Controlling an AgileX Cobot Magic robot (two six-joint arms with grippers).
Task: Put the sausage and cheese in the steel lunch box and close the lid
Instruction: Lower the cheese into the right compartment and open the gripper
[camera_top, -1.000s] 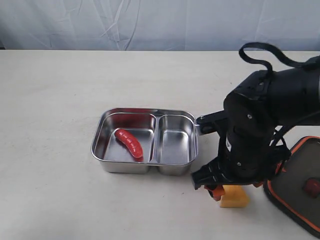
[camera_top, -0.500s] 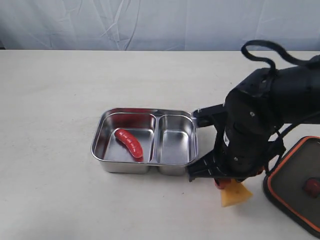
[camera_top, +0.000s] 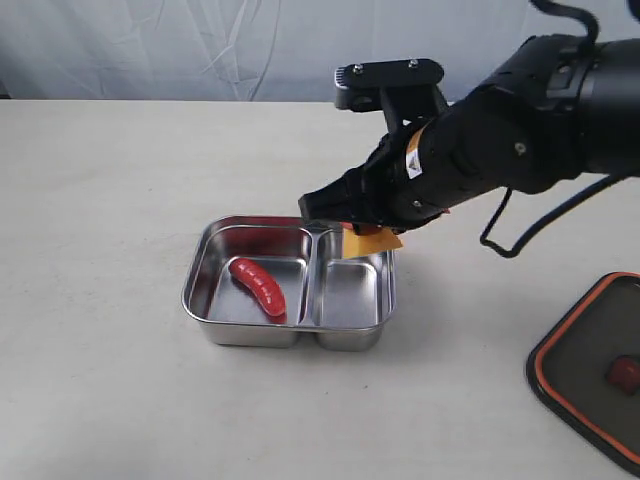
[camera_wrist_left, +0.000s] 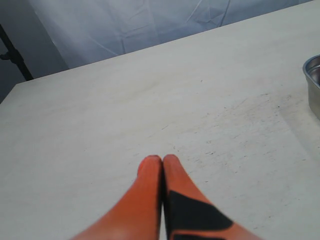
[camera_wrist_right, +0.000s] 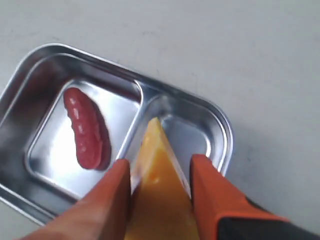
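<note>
My right arm (camera_top: 500, 140) reaches across the middle of the exterior view, bent over and down toward the steel lunch box (camera_top: 250, 333). The right jaws are clamped on the cheese (camera_top: 372, 242), one orange finger (camera_wrist_right: 117, 195) on each flank of the wedge and its thin tip pointing out ahead of them. The cheese hangs over the far part of the smaller compartment, close to the divider. I cannot tell whether it touches the rim.

The left jaws show only in the left wrist view, their orange fingers (camera_wrist_left: 150, 185) pressed together with nothing between them, well above bare worktop. One corner of the box sits at the edge of that view.

The worktop (camera_top: 120, 180) is pale, matte and lightly scuffed. A creased whitish cloth (camera_top: 200, 45) hangs behind it.

I count one sausage (camera_top: 260, 286), lying aslant on the floor of the larger compartment, and one cheese. There is one box with two compartments. One lid (camera_top: 590, 360) lies flat on the worktop, well apart from the box on the right arm's side, its orange seal showing and partly cut off by the frame.
</note>
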